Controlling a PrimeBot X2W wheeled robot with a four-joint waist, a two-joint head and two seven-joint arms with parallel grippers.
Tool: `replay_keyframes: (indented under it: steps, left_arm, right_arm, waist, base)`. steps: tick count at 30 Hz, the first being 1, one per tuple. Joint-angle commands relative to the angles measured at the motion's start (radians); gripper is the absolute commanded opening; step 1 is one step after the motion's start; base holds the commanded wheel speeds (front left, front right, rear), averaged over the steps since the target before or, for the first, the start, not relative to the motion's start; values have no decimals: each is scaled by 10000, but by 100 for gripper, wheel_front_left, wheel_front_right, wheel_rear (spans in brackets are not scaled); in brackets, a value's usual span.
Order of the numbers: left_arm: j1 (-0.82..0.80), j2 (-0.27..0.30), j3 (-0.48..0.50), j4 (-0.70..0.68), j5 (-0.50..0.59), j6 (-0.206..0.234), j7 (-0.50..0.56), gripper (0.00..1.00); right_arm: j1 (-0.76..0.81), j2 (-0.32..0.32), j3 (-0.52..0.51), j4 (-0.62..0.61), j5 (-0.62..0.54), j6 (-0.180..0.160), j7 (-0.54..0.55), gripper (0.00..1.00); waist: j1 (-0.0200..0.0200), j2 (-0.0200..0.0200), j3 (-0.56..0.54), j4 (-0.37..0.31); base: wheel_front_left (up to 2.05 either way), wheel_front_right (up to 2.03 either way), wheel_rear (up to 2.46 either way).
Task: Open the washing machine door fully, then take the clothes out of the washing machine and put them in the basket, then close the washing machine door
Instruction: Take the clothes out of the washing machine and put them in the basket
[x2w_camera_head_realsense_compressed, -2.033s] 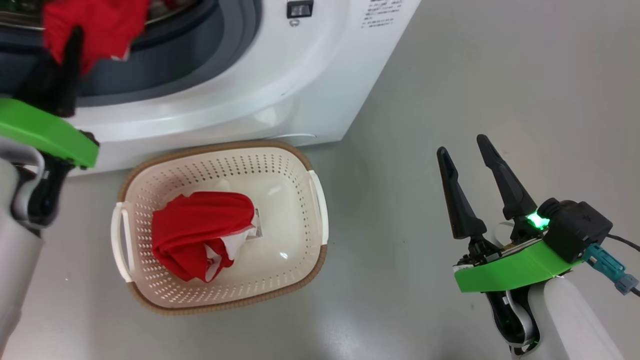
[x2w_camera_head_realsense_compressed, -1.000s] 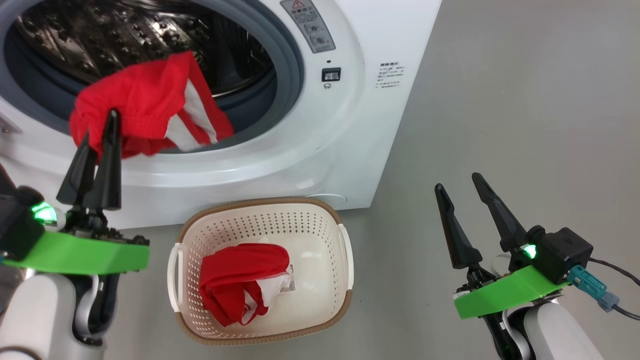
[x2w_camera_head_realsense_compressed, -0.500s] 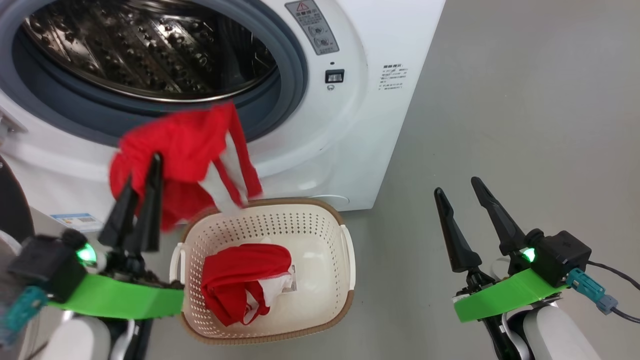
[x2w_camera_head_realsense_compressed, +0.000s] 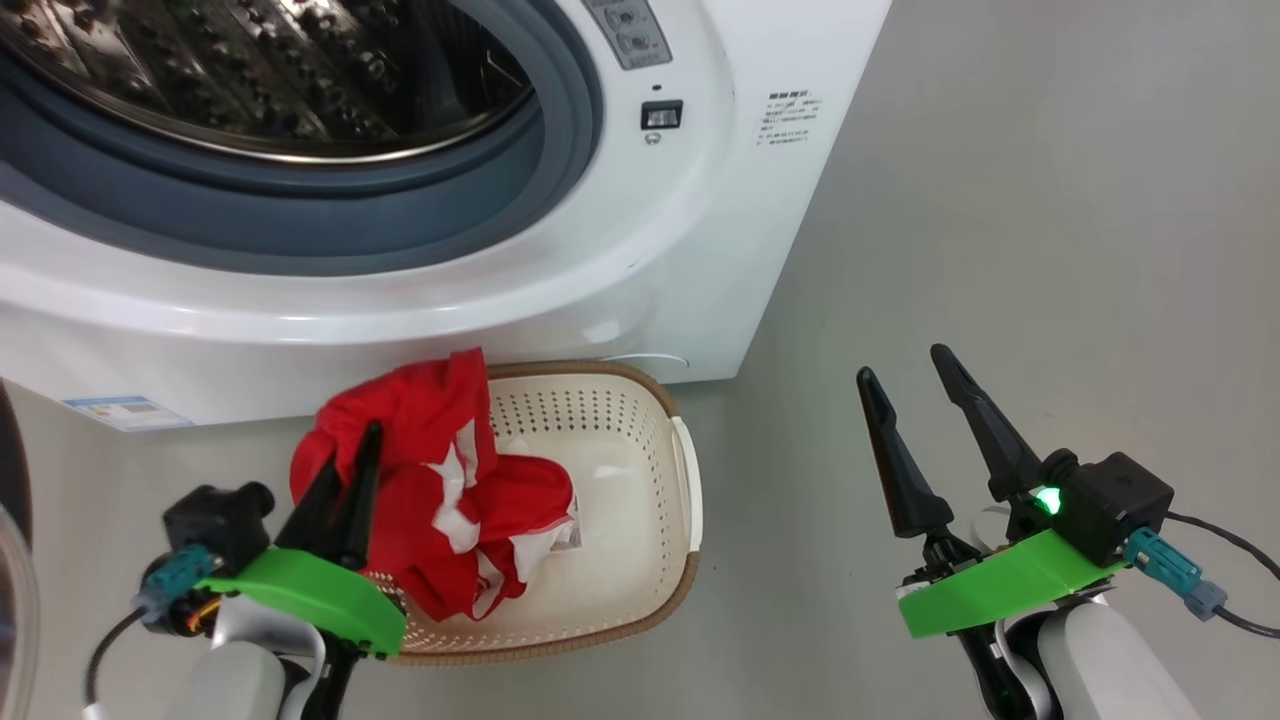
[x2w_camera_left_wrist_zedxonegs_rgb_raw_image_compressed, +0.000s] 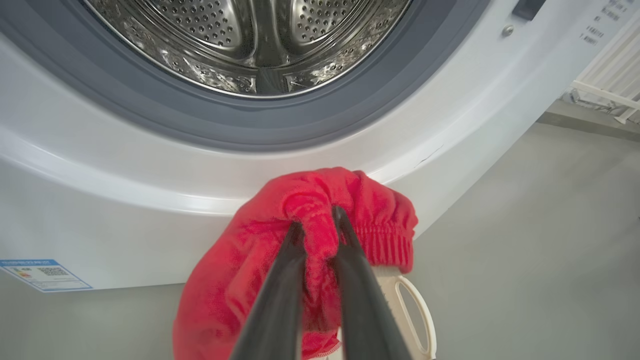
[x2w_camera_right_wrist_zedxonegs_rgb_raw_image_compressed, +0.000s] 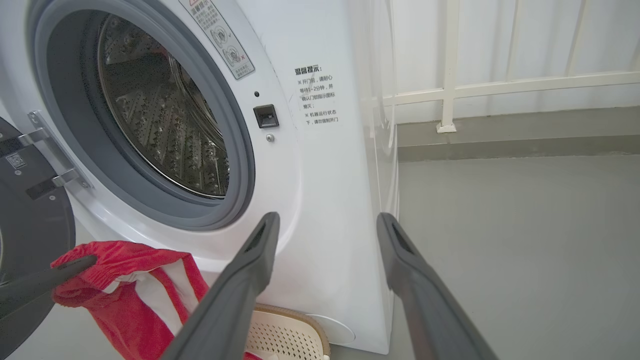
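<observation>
My left jaws, just right of the swung-open washing machine door (x2w_camera_right_wrist_zedxonegs_rgb_raw_image_compressed: 25, 235), are clamped on a bunched fold of a red garment (x2w_camera_head_realsense_compressed: 410, 420) — it hangs over the left end of the basket (x2w_camera_head_realsense_compressed: 640, 570), above a second red-and-white garment (x2w_camera_head_realsense_compressed: 545, 490) lying inside. The basket sits on the floor (x2w_camera_head_realsense_compressed: 1000, 200), close in front of the washing machine (x2w_camera_head_realsense_compressed: 600, 270). Far right, my right jaws stand wide apart, gripping nothing, above the floor.

Two garments (x2w_camera_head_realsense_compressed: 400, 430) (red) — one basket (x2w_camera_head_realsense_compressed: 688, 500), one washing machine (x2w_camera_head_realsense_compressed: 700, 250).
</observation>
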Motion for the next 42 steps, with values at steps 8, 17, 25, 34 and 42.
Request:
replay_keyframes:
  steps: [8, 17, 25, 34, 42]
  left_arm:
    - [-1513, -84, -530, 2890, -246, -134, -313, 0]
    - [-2807, -133, -1488, 5747, -642, -141, -36, 0]
    - [-3451, -214, -1900, 6969, -1124, -142, 803, 8]
    - [-3475, -28, -2472, 7297, -1855, -143, 1006, 0]
    - [-3283, 174, -3150, 6927, -2478, -143, 620, 100]
  right_arm:
    - [-353, 5, 355, -269, 146, 65, -63, 100]
    - [-558, 5, 493, -329, 194, 65, -63, 100]
    - [-637, 5, 554, -416, 271, 65, -63, 100]
    - [-738, 5, 690, -485, 380, 65, -63, 100]
    - [-654, 5, 691, -442, 499, 65, -63, 100]
  waist:
    - [0, 0, 637, -255]
    - [0, 0, 1181, -581]
    - [0, 0, 1557, -810]
    - [0, 0, 1805, -1149]
    - [0, 0, 1598, -1260]
  base:
    - [0, 0, 0]
    - [0, 0, 0]
    - [0, 0, 0]
    - [0, 0, 0]
    - [0, 0, 0]
